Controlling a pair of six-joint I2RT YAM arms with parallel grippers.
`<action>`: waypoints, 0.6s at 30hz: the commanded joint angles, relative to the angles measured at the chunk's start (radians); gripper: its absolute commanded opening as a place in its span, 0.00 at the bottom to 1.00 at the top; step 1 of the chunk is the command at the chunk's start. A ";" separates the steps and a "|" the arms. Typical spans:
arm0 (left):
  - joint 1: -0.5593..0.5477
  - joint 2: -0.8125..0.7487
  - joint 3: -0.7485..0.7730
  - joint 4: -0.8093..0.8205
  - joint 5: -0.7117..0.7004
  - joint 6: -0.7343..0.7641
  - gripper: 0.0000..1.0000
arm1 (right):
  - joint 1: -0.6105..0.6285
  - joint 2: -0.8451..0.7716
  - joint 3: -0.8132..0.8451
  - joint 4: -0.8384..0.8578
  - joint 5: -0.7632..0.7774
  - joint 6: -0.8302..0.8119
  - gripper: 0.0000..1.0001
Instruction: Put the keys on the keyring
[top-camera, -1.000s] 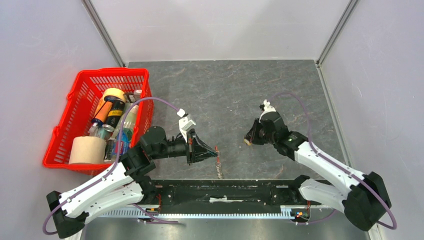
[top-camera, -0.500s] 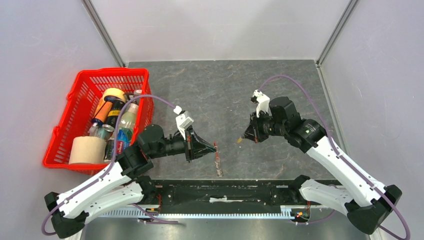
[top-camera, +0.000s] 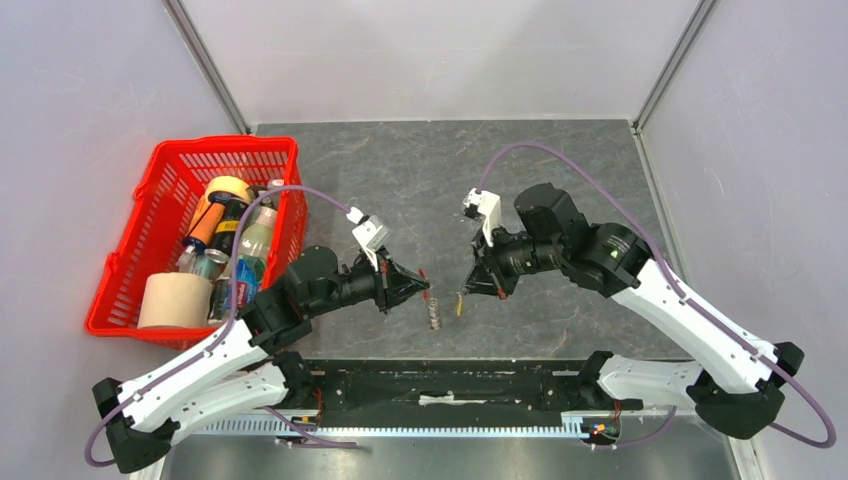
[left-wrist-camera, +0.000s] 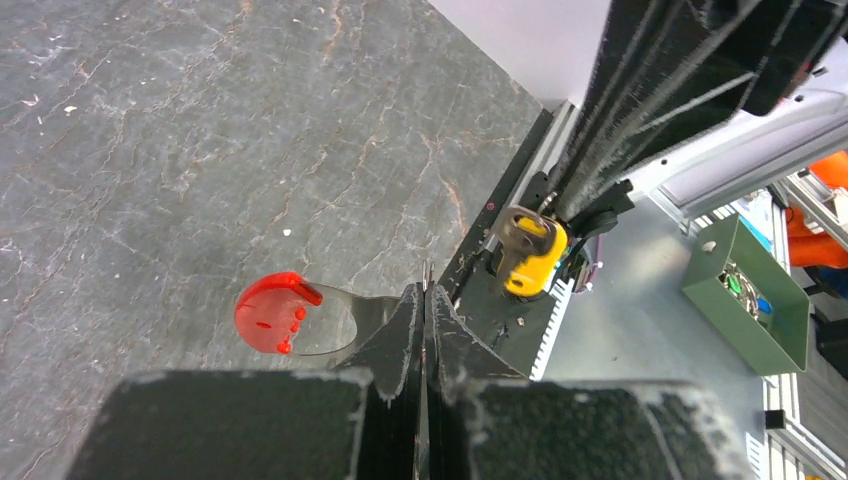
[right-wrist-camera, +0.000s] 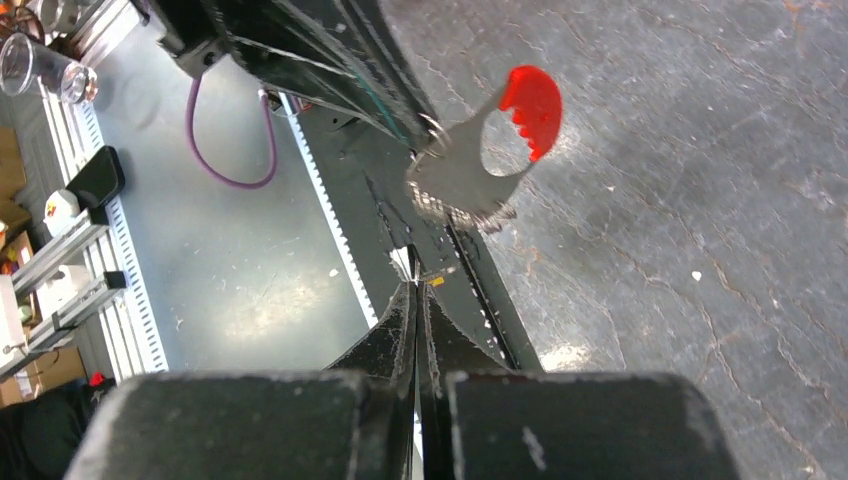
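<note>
Right gripper (top-camera: 469, 291) is nearer now, clamped on the brass key (top-camera: 459, 302) just beside the keyring (left-wrist-camera: 268, 315); left gripper (top-camera: 425, 289) pinches the keyring. I should align hole to ring slowly.

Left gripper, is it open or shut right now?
Shut on the keyring. In the left wrist view the left gripper has its fingers pressed together with no gap, the red-tipped ring sticking out beside them.

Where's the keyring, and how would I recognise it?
Look above the middle of the grey table. The keyring hangs from the left pincer: a red-tipped loop with a silvery key bunch, unlike the lone yellow key in the right pincer.
</note>
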 joint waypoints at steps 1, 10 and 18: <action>-0.001 0.007 0.058 0.033 -0.046 0.042 0.02 | 0.036 0.052 0.070 -0.015 0.001 -0.043 0.00; -0.001 0.002 0.059 0.037 -0.020 0.033 0.02 | 0.041 0.085 0.103 -0.006 0.065 -0.076 0.00; -0.001 0.020 0.061 0.040 0.006 0.031 0.02 | 0.043 0.119 0.117 0.011 0.032 -0.108 0.00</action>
